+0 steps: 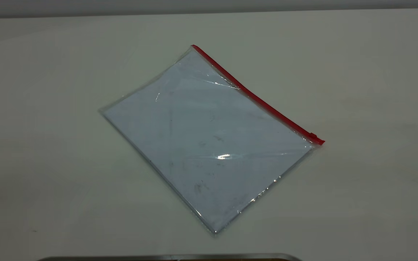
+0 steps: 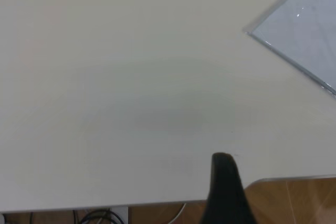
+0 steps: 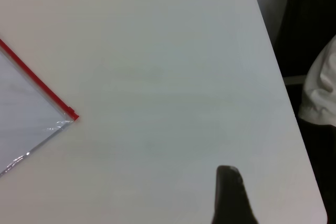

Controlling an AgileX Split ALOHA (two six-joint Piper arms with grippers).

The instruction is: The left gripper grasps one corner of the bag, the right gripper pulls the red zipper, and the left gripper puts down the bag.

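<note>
The bag (image 1: 209, 139) lay flat on the white bench (image 1: 49, 163), turned like a diamond, with no arm reaching over it in the exterior view. Its nearest point was a plain corner without red. The pouch ran back from there at a slant, so its long axis crossed the bench diagonally, from near right to far left.

The red zipper (image 1: 256, 97) followed the far right long edge. Its small slider tab (image 1: 313, 136) sat at the right end of the strip, close to the corner of the bag (image 1: 319, 142) where the red ended. The other red end was the farthest corner, at the top of the diamond.

From the left wrist view, only one dark finger of the left hand (image 2: 227, 190) showed, over the bench edge, with the bag's plain corner (image 2: 252, 31) well apart and ahead of it. Whether that hand was spread or pressed together could not be told. The right wrist view likewise showed a single dark finger of the right hand (image 3: 231, 195), its state also unclear, with the slider-end corner (image 3: 72, 115) well apart from it.

By these views the slider lay on the right arm's side, which suited the pull. The left hand probably needed the far red corner, so the pull could run along the strip toward it.
</note>
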